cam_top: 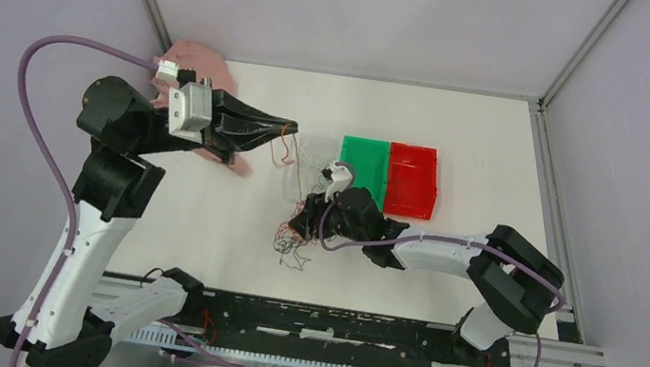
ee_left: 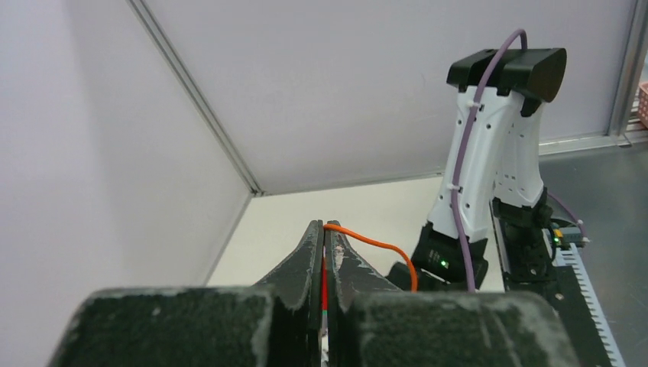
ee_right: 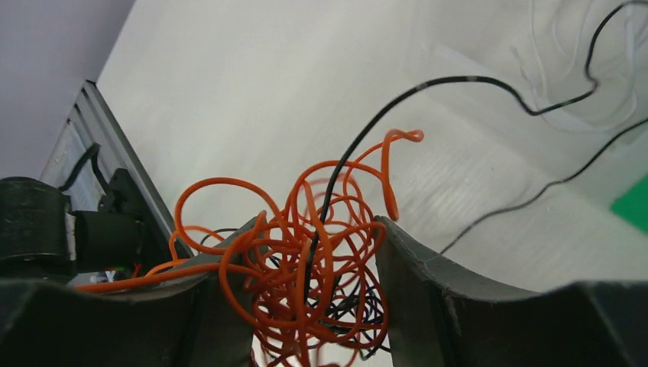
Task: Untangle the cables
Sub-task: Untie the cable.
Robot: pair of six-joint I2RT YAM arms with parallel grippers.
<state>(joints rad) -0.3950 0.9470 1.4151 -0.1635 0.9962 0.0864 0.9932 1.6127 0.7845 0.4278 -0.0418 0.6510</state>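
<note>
**A:** What do the cables (ee_right: pixel 306 267) look like?

**B:** Thin wires with a smooth plastic coat. The orange ones shine a little and the black ones are duller.

**A:** And the desk (cam_top: pixel 200 224)?

**B:** White, matt and smooth. The green bin (cam_top: pixel 363 165) and the red bin (cam_top: pixel 411 178) are glossy plastic.

**A:** The pincers?

**B:** The right pincer (ee_right: pixel 319 225) is matt black plastic. The left pincer (ee_left: pixel 324 225) is the same, with scuffed, greyish edges. The pink cloth (cam_top: pixel 195 60) at the far left corner looks soft.

A white desk (cam_top: pixel 199 233) carries a green bin (cam_top: pixel 363 165) and a red bin (cam_top: pixel 411 178), touching side by side right of centre. Just left of the green one sits a clear bin (cam_top: pixel 316 153) (faint, its edges hard to trace). A pink cloth (cam_top: pixel 199 60) lies at the far left corner, partly hidden.
</note>
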